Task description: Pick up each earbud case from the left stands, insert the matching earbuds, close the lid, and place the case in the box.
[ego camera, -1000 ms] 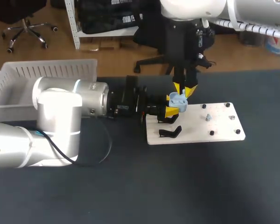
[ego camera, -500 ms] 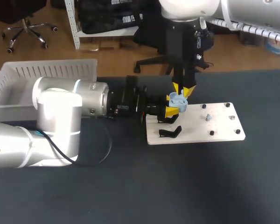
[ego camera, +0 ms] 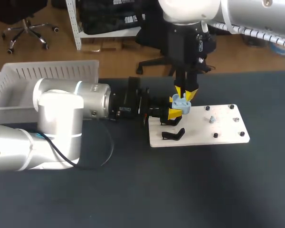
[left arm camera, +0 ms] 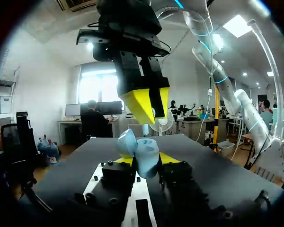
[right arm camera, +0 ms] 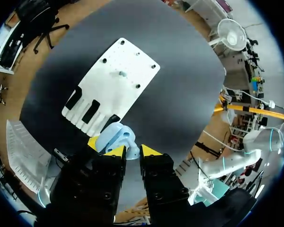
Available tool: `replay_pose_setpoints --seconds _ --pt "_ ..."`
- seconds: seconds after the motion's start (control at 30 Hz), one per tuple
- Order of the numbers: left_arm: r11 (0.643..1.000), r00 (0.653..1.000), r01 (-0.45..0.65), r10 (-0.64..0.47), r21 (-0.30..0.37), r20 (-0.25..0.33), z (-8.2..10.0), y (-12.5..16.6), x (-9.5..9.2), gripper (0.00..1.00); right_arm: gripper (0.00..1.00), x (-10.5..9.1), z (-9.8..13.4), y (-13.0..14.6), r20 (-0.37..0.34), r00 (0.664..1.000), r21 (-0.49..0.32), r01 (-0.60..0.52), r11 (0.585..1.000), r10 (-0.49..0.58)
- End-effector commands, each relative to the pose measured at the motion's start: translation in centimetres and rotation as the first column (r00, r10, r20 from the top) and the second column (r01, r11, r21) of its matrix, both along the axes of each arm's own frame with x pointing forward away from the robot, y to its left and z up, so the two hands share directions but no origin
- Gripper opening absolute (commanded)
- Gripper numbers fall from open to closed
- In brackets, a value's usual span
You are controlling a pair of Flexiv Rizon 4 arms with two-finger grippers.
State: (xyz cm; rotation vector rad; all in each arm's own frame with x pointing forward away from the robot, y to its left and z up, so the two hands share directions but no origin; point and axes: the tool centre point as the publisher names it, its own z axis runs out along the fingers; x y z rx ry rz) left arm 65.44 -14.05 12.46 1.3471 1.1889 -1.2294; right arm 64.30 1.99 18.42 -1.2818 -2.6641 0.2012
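**Earbud going into the held case**

The left pincer point(left arm camera: 146, 159) is clenched on the light blue earbud case point(left arm camera: 141, 153), one yellow tip on each side. It holds the case up over the far-left part of the white board point(ego camera: 223, 128), clear of the black stand point(ego camera: 173, 135) below it. In the left wrist view the lid looks open and tipped back.

The right pincer point(left arm camera: 150, 113) hangs straight down just above the case's open mouth. Whether it is clenched on an earbud I cannot tell, because the yellow tips hide what lies there.

One small blue earbud point(ego camera: 212, 119) sits on a peg near the middle of the board, well apart from both arms. The white box point(ego camera: 19, 76) stands at the far left of the desk point(ego camera: 180, 190).

The step in hand appears to be the insertion: one arm steadies the case while the other comes in from above. The next move probably needs a short, straight descent lined up with the socket, and the left arm must keep the case level. If the right arm carries nothing, it has to fetch the earbud from the board first. Closing the lid and carrying the case to the box are not yet done.
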Motion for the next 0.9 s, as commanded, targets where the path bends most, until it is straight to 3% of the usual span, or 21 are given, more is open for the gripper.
replay_pose_setpoints --seconds 0.03,0.9 --pt "1.0 1.0 -0.005 0.005 -0.005 0.004 -0.13 -0.04 -0.09 0.0 0.0 0.07 0.0 0.15 -0.003 1.0 -0.003 0.002 1.0 -0.002" --pt "1.0 1.0 -0.005 0.005 -0.005 0.004 -0.13 -0.04 -0.09 0.0 0.0 -0.25 -0.58 0.62 -0.019 1.0 -0.001 0.002 1.0 -0.002"
